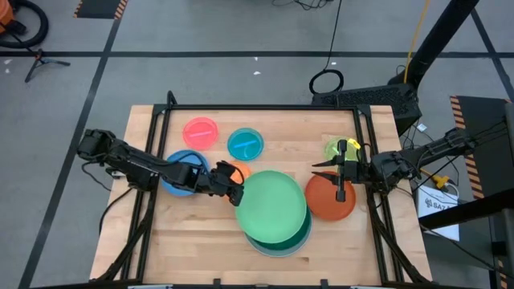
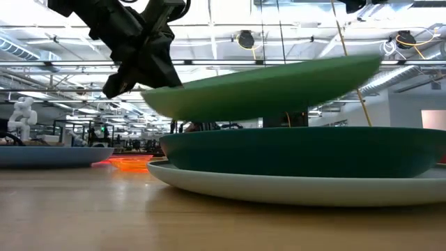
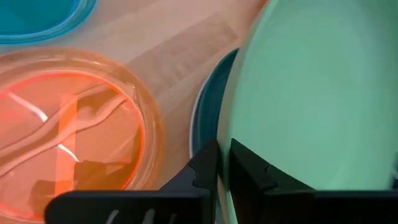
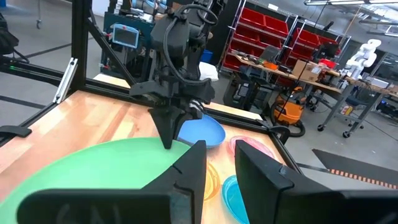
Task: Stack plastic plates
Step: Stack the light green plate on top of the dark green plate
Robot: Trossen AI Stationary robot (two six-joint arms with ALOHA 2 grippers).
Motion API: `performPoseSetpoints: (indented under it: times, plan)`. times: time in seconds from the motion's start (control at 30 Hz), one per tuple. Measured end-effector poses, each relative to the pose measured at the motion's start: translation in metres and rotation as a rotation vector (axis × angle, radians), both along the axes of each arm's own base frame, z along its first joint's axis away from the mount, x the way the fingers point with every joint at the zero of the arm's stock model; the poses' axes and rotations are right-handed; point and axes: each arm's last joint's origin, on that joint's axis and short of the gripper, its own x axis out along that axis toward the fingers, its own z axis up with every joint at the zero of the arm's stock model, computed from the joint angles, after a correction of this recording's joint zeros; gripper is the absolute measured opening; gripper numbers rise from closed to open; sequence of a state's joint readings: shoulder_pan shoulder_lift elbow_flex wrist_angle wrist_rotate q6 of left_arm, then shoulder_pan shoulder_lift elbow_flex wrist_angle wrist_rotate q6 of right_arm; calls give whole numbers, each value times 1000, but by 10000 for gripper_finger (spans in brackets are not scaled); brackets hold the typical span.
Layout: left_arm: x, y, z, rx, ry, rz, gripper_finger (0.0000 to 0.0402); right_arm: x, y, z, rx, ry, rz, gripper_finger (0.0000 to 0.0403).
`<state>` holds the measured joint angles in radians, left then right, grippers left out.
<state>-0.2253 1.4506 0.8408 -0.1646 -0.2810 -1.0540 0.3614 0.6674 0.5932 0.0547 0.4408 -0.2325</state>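
Left gripper pinches the light green plate by its rim at that plate's nine o'clock edge. Plate sits tilted above the dark green plate, itself nested on the light blue plate. Stack lies at table's six o'clock. Red-orange plate at stack's three o'clock; right gripper hangs over it, fingers parted, holding nothing. Orange plate just beside the left fingers. Pink plate and cyan plate toward eleven o'clock.
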Motion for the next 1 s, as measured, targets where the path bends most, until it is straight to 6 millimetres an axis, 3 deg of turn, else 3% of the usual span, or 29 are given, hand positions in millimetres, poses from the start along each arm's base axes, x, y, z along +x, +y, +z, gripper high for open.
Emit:
performPoseSetpoints:
  times: [0.7,1.0]
  plan:
    - [3,-1,-2,-16,-4,-9,39,-1,0,0,-1,4,-1,77]
    - [3,-1,-1,-32,-21,1,120,-1,0,0,0,5,-2,77]
